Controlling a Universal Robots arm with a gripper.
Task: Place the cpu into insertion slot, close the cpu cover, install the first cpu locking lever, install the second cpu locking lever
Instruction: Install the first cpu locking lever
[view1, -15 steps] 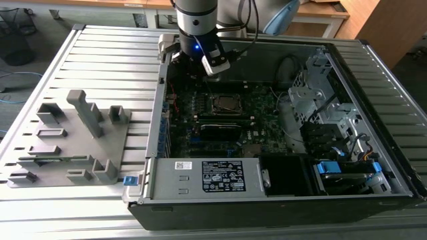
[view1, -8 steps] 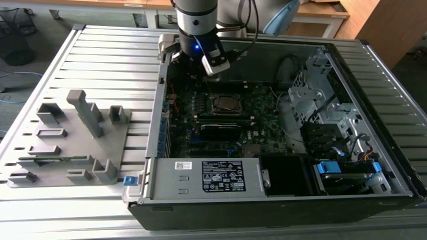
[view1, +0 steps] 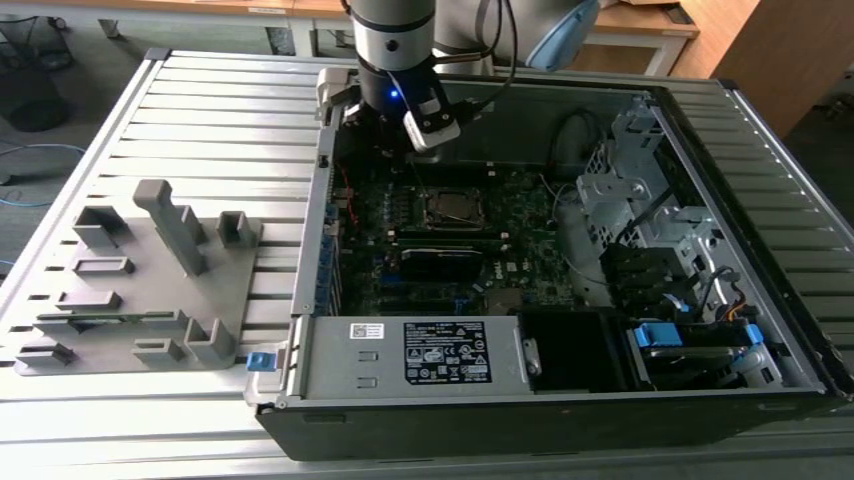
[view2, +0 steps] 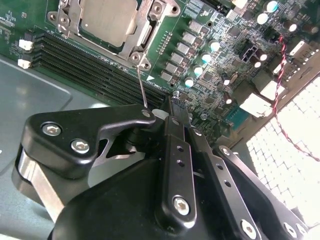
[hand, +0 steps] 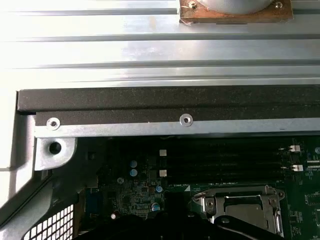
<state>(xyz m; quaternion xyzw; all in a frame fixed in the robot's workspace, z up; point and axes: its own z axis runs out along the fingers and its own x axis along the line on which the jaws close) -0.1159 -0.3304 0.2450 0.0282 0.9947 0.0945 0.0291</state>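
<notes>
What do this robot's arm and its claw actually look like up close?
The arm is a silver-grey tube with a pale blue joint cap and black cables alongside. Its wrist end is black with a small blue light. The gripper is black, built of jointed bars with silver screws.

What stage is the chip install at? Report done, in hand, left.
Done: the chip sits in its socket and the metal cover lies shut over it. In hand: one thin locking lever stands raised off the socket's corner, its free end at the gripper. Left: that lever is not latched down; the other lever's state I cannot tell.
</notes>
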